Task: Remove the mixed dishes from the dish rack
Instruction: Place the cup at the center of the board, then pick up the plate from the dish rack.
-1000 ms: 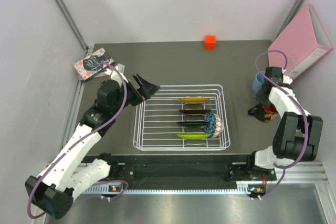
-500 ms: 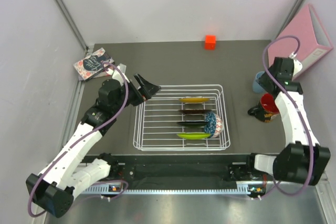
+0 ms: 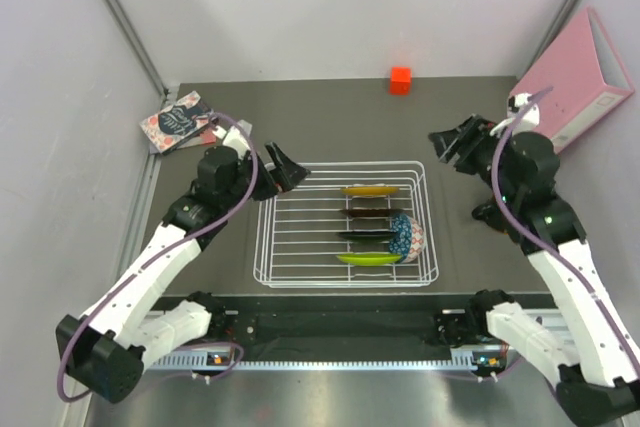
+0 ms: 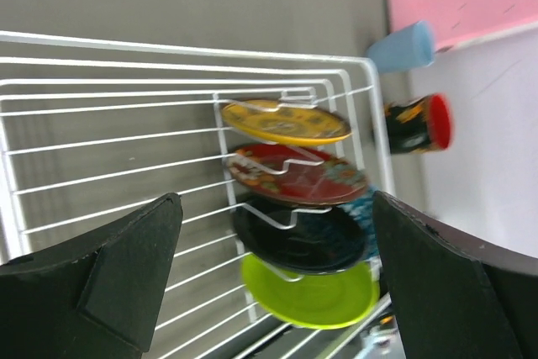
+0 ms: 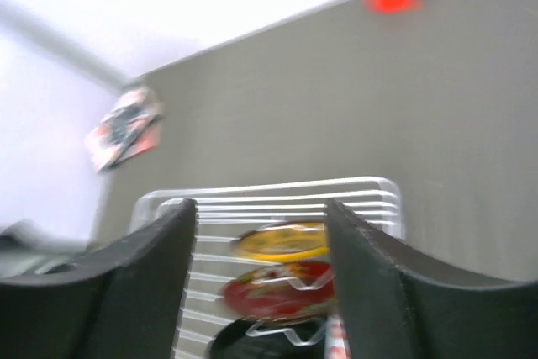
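The white wire dish rack (image 3: pixel 300 237) stands mid-table. Its right half holds upright yellow (image 3: pixel 370 189), reddish (image 3: pixel 368 212), black (image 3: pixel 365 235) and lime green (image 3: pixel 368 259) plates, with the blue patterned bowl (image 3: pixel 407 235) beside them. My left gripper (image 3: pixel 285 169) is open and empty over the rack's far-left corner. My right gripper (image 3: pixel 455 142) is open and empty, above the table just past the rack's far-right corner. The left wrist view shows the light blue cup (image 4: pixel 402 46) and the dark mug (image 4: pixel 418 124) on the table right of the rack. My right arm hides the cup from above.
An orange-red cube (image 3: pixel 400 79) sits at the table's back edge. A pink binder (image 3: pixel 580 77) leans at the back right. A patterned booklet (image 3: pixel 178 122) lies at the back left. Walls close in both sides.
My right arm has swung away from the cup and mug toward the rack, its gripper now pointing left. My left gripper has stayed over the rack's far-left corner.
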Controlling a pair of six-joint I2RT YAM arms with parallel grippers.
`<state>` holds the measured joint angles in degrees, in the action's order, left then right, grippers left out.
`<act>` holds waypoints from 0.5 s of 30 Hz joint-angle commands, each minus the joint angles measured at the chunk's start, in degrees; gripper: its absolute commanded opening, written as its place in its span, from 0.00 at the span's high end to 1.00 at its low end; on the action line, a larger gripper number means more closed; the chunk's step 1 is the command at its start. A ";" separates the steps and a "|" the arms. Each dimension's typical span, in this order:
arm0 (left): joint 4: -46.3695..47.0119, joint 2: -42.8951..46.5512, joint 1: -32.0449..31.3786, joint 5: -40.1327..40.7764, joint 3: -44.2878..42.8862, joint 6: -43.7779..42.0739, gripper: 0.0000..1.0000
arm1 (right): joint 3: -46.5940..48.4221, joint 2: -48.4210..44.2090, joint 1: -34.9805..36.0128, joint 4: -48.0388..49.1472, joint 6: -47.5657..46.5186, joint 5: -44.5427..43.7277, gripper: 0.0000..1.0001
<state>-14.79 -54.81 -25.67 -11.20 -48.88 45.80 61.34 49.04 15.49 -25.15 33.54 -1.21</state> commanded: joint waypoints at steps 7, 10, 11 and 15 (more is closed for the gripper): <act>-6.14 -9.26 -3.85 1.71 -7.90 -20.83 0.01 | -12.46 -8.16 17.54 21.09 -11.48 1.56 0.17; -1.48 -10.05 -8.85 2.32 -6.32 -24.50 0.01 | -17.12 -8.96 19.58 26.27 -10.96 0.17 0.17; -0.69 -10.23 -13.57 3.11 -6.05 -26.62 0.01 | -19.13 -9.31 19.93 27.33 -10.95 0.33 0.17; 0.37 -10.85 -24.32 6.55 -5.96 -35.33 0.01 | -21.88 -10.45 20.28 30.15 -10.69 0.42 0.17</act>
<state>-18.87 -65.56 -41.71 -6.70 -54.52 21.28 40.60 40.56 34.79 -2.81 23.94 0.10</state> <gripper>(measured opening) 0.987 0.828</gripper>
